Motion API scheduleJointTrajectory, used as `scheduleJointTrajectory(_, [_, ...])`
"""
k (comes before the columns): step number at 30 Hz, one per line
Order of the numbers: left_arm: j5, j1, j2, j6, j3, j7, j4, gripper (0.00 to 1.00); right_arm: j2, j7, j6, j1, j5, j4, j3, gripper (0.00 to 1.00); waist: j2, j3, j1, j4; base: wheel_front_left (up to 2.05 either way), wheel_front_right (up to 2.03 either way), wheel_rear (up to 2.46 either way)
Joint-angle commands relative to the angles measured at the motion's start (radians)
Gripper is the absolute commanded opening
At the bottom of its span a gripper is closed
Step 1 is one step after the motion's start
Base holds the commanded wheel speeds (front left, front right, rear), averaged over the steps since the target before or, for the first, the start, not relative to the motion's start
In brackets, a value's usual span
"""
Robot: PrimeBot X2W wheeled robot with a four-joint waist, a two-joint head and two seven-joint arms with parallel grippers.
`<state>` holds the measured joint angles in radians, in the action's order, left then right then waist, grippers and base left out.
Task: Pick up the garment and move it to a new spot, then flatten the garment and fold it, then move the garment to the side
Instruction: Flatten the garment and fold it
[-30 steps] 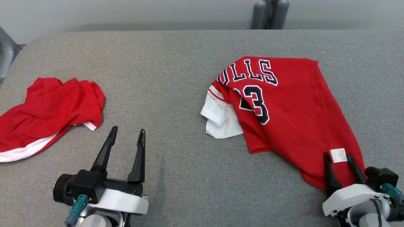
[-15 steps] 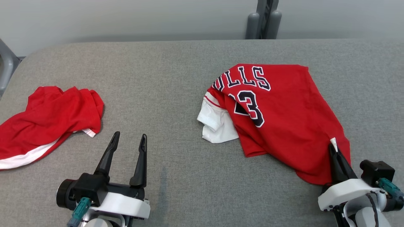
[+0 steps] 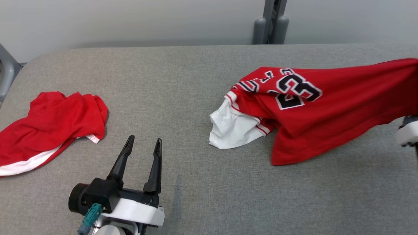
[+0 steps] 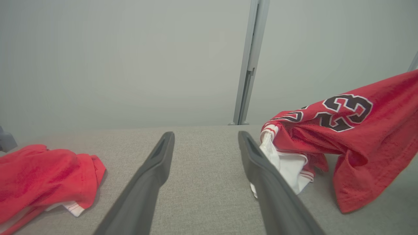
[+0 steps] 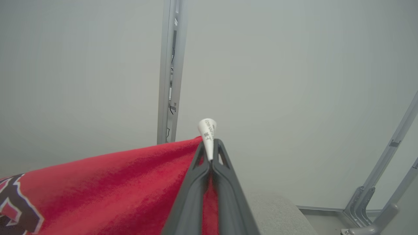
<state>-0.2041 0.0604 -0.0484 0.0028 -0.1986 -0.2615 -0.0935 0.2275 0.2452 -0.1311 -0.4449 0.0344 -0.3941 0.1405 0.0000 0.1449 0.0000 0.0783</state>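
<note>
your right gripper [image 5: 211,149] tight on the red jersey [image 3: 329,114] by its white tag [image 5: 207,130], your left gripper [image 3: 144,140] wide apart and empty

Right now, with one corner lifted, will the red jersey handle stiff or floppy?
Probably floppy: the red jersey sags from the right tool down to the grey table. Likely light: a pinch beside its white label lifts it.
</note>
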Motion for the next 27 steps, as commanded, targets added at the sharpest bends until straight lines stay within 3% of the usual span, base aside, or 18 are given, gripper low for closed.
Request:
scheduleJointTrajectory(1, [-0.007, 0.022, -0.003, 0.004, -0.004, -0.003, 0.003, 1.0, 0.041, -0.017, 0.001, -0.04, 0.002, -0.019, 0.028, 0.0, 0.0, 0.02, 0.0, 0.019, 0.0, 0.0, 0.0])
scheduleJointTrajectory(6, [-0.009, 0.041, -0.003, 0.001, -0.016, -0.004, 0.0, 1.0, 0.137, -0.049, 0.001, -0.124, -0.034, -0.094, 0.067, 0.0, 0.0, 0.055, 0.0, 0.055, 0.0, 0.0, 0.0])
scheduleJointTrajectory(9, [-0.011, 0.054, -0.003, 0.002, -0.016, -0.004, 0.001, 1.0, 0.162, -0.061, 0.001, -0.164, -0.047, -0.158, 0.104, 0.0, 0.0, 0.077, 0.0, 0.074, 0.0, 0.0, 0.0])
scheduleJointTrajectory(10, [-0.011, 0.057, -0.003, 0.001, -0.014, -0.003, 0.002, 1.0, 0.165, -0.072, 0.001, -0.177, -0.046, -0.189, 0.116, 0.13, 0.0, 0.084, 0.0, 0.077, 0.0, 0.0, 0.0])
scheduleJointTrajectory(11, [-0.011, 0.059, -0.003, -0.001, -0.013, -0.004, 0.004, 1.0, 0.174, -0.07, 0.001, -0.191, -0.058, -0.216, 0.131, 0.49, 0.0, 0.092, 0.0, 0.079, 0.0, 0.0, 0.0])
scheduleJointTrajectory(12, [-0.011, 0.062, -0.003, -0.003, -0.013, -0.003, 0.005, 1.0, 0.178, -0.07, 0.001, -0.206, -0.064, -0.246, 0.143, 1.0, 0.0, 0.1, 0.0, 0.083, 0.0, 0.0, 0.0])
scheduleJointTrajectory(22, [-0.009, 0.088, -0.003, 0.003, -0.013, -0.004, 0.008, 1.0, 0.12, -0.003, 0.001, -0.275, -0.108, -0.411, 0.1, 1.0, 0.0, 0.109, 0.0, 0.077, 0.0, 0.0, 0.0])
scheduleJointTrajectory(27, [-0.005, 0.07, -0.003, 0.005, -0.002, -0.004, 0.006, 1.0, 0.064, 0.018, 0.001, -0.251, -0.076, -0.414, 0.031, 1.0, 0.0, 0.068, 0.0, 0.037, 0.0, 0.0, 0.0])
